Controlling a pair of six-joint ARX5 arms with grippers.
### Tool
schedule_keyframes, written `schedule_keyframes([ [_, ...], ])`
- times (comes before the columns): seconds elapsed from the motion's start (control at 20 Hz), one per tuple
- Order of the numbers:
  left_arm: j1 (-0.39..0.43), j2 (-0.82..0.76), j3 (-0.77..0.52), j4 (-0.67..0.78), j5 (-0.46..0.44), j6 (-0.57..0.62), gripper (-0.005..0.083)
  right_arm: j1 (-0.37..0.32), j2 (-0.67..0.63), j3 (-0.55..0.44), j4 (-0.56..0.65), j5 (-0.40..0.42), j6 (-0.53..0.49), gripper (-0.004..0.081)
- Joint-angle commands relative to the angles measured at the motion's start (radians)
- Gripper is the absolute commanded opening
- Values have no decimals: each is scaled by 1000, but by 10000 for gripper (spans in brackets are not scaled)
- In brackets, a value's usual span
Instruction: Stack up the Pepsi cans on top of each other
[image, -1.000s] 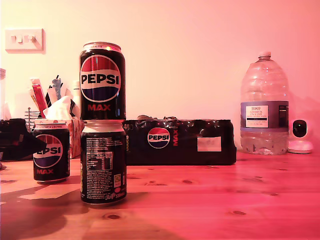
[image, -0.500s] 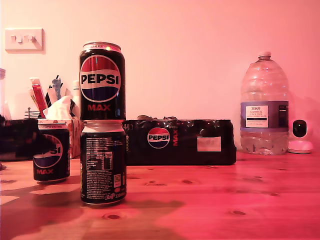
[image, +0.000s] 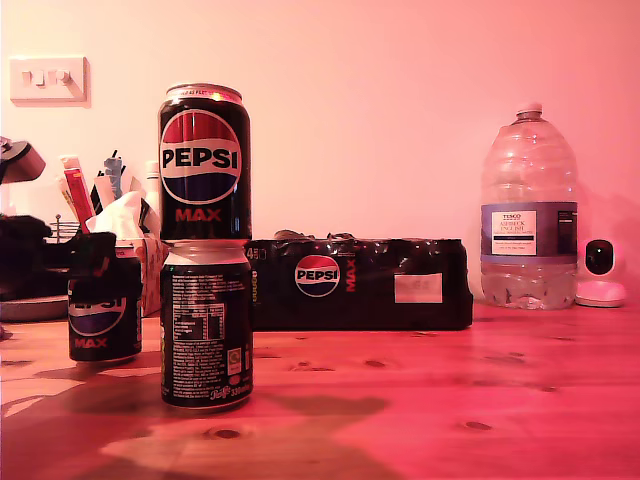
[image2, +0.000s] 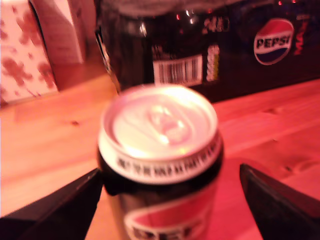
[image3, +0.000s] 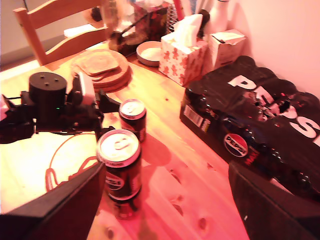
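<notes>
Since a moment ago my first tool (image2: 167, 200) has closed in around the third can (image: 104, 310), fingers spread astride it untouching; I should pinch squarely below the rim, then lift straight toward the two-can stack (image: 205, 245), while my second tool (image3: 165, 200) hangs spread above.

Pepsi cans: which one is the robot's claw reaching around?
The lone Pepsi can standing on the table at the exterior view's left, with my first gripper open around it. The other two cans are stacked and untouched.

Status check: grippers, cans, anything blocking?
My first gripper open, straddling third can. My second gripper open, high above the stack. Two cans stacked: top can on bottom can. Multipack behind, no obstruction.
</notes>
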Motion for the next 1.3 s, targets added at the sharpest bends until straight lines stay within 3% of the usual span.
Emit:
schedule_keyframes([
  [0.0,-2,22,6,9,-5,15,783,-4,6,12,4,0,-15,705],
  [0.4,-2,134,60,84,-1,16,783,-4,6,12,0,0,-24,705],
  [0.6,-2,136,60,90,-1,16,783,-4,6,12,-81,0,-22,695],
  [0.7,-2,136,60,90,0,16,783,-4,6,12,-122,-1,6,578],
  [0.85,-2,136,60,91,-1,16,783,-4,6,12,-146,-1,8,229],
  [1.0,-2,136,60,91,0,16,783,-13,9,11,-134,0,10,-8],
  [1.25,-2,136,60,92,-1,16,783,-96,8,-113,18,-5,-5,-13],
])
